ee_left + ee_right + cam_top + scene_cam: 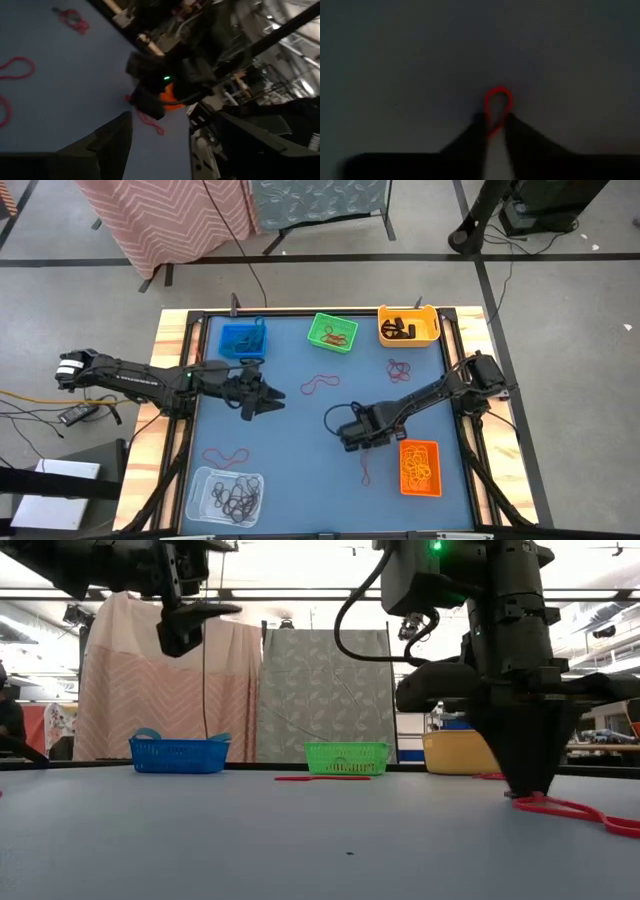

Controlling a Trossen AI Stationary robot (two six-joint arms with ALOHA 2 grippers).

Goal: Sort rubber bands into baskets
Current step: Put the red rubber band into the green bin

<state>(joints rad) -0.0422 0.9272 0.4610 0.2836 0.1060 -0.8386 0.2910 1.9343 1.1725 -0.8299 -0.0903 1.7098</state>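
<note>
Red rubber band [497, 107] lying between the right gripper [495, 131]'s closing fingertips, which press down on the blue table [300, 440]; the rest of the loop trails on the mat toward the near edge, the red-orange basket [420, 467] just beside it. The left gripper [268, 395], fingers wide and empty, hangs above the mat near the blue basket [243, 340]. Sorting is partly done: the clear basket [226, 496] holds dark bands, the red-orange basket orange ones, the yellow-orange basket [408, 326] black ones, the green basket [333, 332] a few, the blue basket blue ones. Still loose on the mat: red bands at centre [320, 384], at the near left [226, 456] and below the yellow-orange basket [402, 370]. By this count the job looks well past its midpoint.
</note>
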